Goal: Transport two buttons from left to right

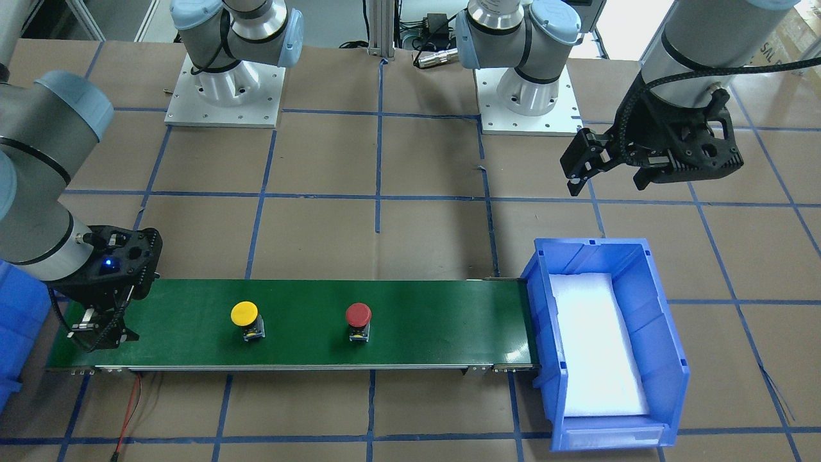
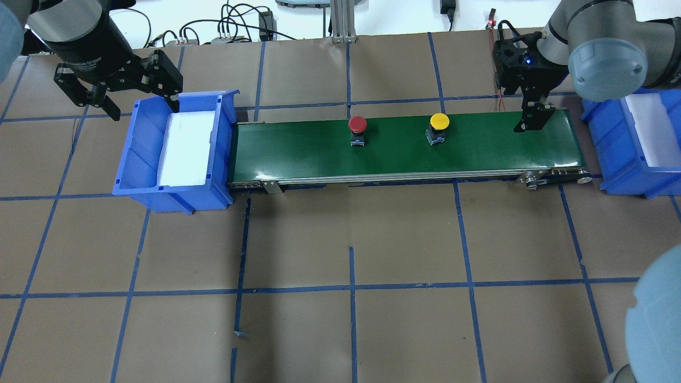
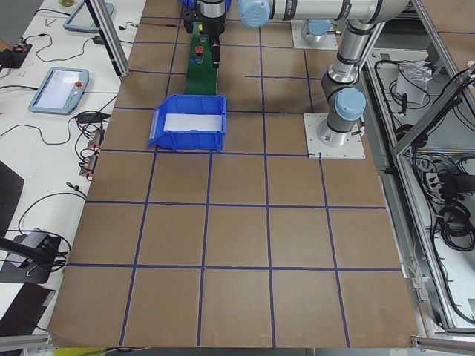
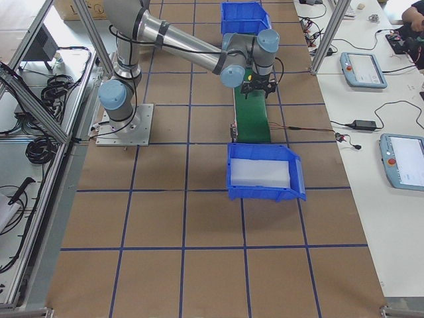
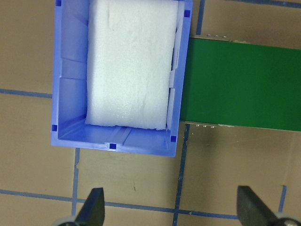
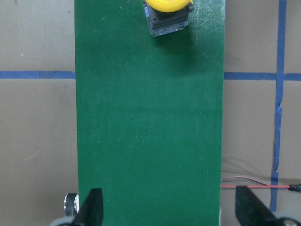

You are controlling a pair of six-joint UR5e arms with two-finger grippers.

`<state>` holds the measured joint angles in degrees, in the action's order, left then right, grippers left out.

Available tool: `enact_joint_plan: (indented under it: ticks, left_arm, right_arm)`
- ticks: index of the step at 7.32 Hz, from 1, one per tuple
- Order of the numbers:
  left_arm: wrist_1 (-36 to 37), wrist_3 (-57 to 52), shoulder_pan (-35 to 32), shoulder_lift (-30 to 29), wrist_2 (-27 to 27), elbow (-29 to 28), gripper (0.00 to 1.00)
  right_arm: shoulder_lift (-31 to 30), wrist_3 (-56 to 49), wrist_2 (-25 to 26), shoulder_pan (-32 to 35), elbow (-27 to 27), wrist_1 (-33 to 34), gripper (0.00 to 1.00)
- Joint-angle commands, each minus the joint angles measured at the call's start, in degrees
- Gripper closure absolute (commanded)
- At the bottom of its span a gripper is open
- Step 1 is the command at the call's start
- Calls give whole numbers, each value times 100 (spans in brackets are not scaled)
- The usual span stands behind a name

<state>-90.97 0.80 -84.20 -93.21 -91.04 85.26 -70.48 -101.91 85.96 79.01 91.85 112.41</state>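
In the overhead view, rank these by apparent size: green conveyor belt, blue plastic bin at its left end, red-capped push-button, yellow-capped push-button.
Largest: green conveyor belt.
Next: blue plastic bin.
Smallest: red-capped push-button and yellow-capped push-button. These two look alike, so I won't rank them.

The table (image 2: 351,239) is covered in brown paper and marked into squares with blue tape (image 2: 404,288). In the overhead view, a green conveyor belt (image 2: 404,154) is laid across it toward 12 o'clock. A blue bin (image 2: 133,159) is set just beside the belt's 9 o'clock end, and a second bin (image 2: 612,159) just beside its 3 o'clock end. In the front-facing view, one metal base plate (image 1: 186,109) is seen at 11 o'clock, another plate (image 1: 564,122) at 1 o'clock, and a red wire (image 1: 131,404) at 8 o'clock.
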Motion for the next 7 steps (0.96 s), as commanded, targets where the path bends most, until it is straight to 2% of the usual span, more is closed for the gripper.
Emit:
enact_joint_plan:
  ticks: [1, 7]
  left_arm:
    - [1, -10, 0, 4, 7, 17, 0]
    - [1, -45, 0, -4, 7, -35, 0]
  right_arm:
    - [8, -4, 0, 0, 0, 9, 0]
    - [42, -48, -9, -9, -70, 9, 0]
